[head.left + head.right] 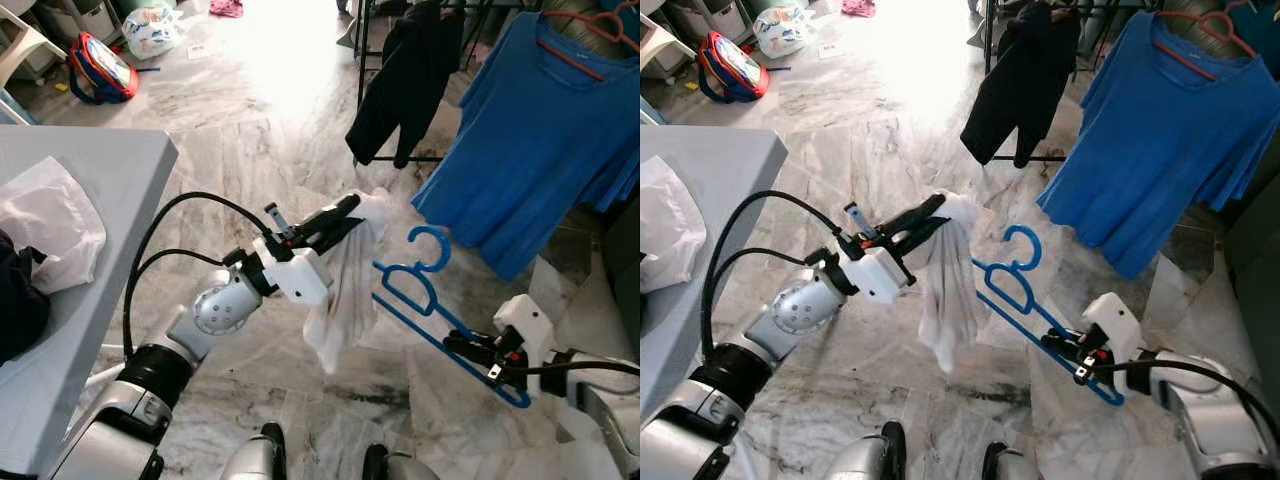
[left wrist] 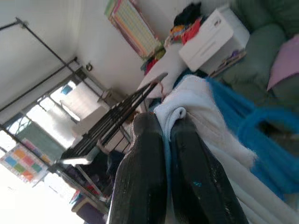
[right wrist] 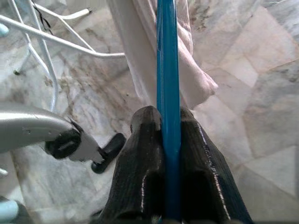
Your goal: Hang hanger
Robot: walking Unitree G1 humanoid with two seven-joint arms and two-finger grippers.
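A blue plastic hanger [image 1: 425,300] is held low in the middle, its hook [image 1: 432,245] pointing up. My right gripper [image 1: 462,346] is shut on its lower bar; the wrist view shows the blue bar [image 3: 168,93] pinched between both fingers. My left gripper [image 1: 345,215] is shut on the top of a white garment [image 1: 345,290], which hangs limp just left of the hanger. The cloth fold [image 2: 180,114] sits between its fingers. The garment touches or nearly touches the hanger's left end.
A black clothes rack [image 1: 365,60] at the back carries a dark garment [image 1: 405,85] and a blue T-shirt [image 1: 540,140] on a red hanger [image 1: 590,35]. A grey table [image 1: 100,170] with white cloth [image 1: 45,225] stands left. A bag [image 1: 100,68] lies on the marble floor.
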